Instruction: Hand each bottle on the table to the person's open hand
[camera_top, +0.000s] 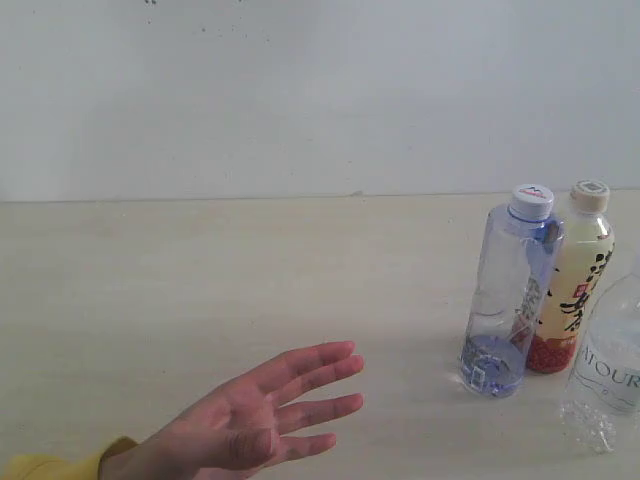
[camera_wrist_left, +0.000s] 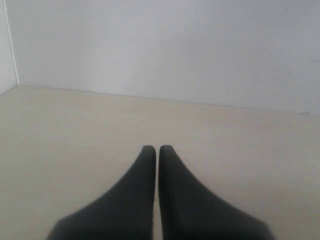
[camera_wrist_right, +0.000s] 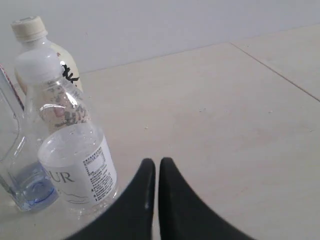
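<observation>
- While our left gripper (camera_wrist_left: 156, 148) hangs over the table (camera_top: 180, 290), its fingers are pressed together on nothing.
- Our right gripper (camera_wrist_right: 157, 161) is likewise closed and empty, near the clear bottle (camera_wrist_right: 75, 165).
- We see the blue-tinted bottle (camera_top: 505, 290) and the yellow bottle (camera_top: 575, 280) upright, side by side.
- The person's open hand (camera_top: 245, 415) is spread well apart from them.

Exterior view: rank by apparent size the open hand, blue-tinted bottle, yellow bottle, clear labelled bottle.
1. Open hand, though it is nearest the camera.
2. Blue-tinted bottle and yellow bottle: about alike in height; the yellow one is partly hidden, so no ranking.
3. Clear labelled bottle: cropped by the frame edge, unsure.
</observation>
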